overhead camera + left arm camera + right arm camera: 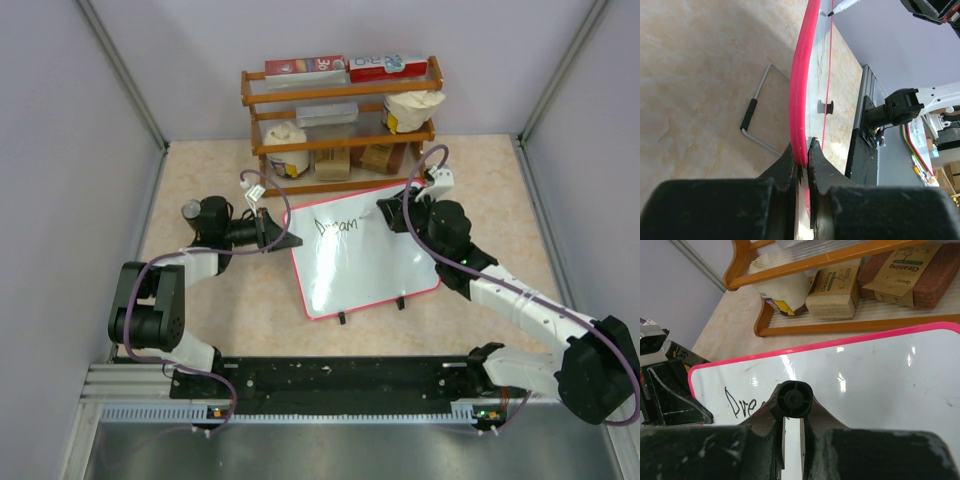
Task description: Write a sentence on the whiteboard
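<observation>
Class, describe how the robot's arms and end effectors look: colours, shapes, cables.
The left arm and right arm have white links with chunky black joints; a purple cable loops along each. The left end effector and right end effector are black, with scuffed wedge-shaped fingers.

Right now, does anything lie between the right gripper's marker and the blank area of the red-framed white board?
Nothing visible. The right gripper holds the marker at the black lettering "Dream"; the red-framed whiteboard beyond it is bare. The left gripper clamps only its edge.
</observation>
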